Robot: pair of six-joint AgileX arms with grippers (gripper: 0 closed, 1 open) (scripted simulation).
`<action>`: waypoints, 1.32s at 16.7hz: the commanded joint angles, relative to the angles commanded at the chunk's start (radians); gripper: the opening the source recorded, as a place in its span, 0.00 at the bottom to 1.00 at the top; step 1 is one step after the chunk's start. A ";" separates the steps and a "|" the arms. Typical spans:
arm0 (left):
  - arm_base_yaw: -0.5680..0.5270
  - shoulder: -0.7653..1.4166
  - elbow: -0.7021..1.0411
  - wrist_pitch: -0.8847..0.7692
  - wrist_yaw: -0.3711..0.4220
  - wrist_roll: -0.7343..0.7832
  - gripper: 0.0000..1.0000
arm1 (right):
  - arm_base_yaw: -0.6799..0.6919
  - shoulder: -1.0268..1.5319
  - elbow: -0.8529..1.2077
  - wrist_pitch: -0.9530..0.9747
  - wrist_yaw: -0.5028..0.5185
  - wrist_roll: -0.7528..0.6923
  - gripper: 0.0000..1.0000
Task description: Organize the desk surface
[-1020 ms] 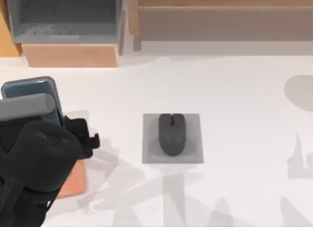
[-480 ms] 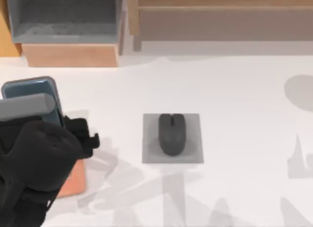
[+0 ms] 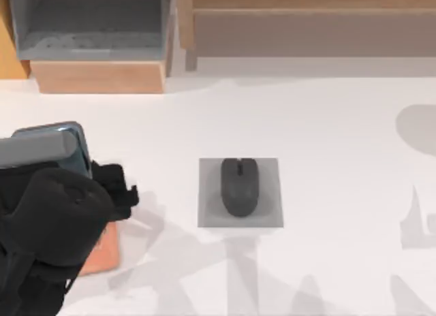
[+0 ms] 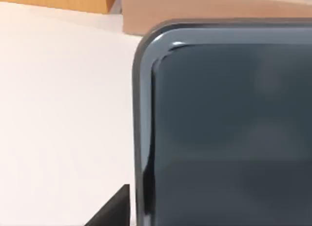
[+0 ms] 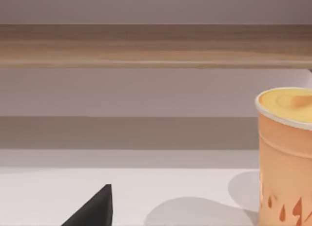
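One phone (image 4: 229, 128) (edge cropped), arm-covered left end effector (image 3: 102, 186)

White desk surface (image 3: 327, 125) — dark grey mouse (image 3: 239, 186) on a pale grey pad (image 3: 206, 217); left of it, a blue-grey slab (image 3: 75, 142) — orange cup (image 5: 285, 158).

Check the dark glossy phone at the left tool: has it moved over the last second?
Yes. In the top view the dark glossy phone has slid toward the view's bottom edge, farther from the light wooden shelf unit, while the black mouse stays put.
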 joint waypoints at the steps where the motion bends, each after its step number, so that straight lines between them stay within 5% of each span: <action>1: 0.000 0.000 0.000 0.000 0.000 0.000 1.00 | 0.000 0.000 0.000 0.000 0.000 0.000 1.00; 10: -0.004 -0.002 0.001 -0.004 -0.002 -0.003 1.00 | 0.000 0.000 0.000 0.000 0.000 0.000 1.00; 22: -0.146 -0.066 0.003 -0.218 -0.099 -0.185 1.00 | 0.000 0.000 0.000 0.000 0.000 0.000 1.00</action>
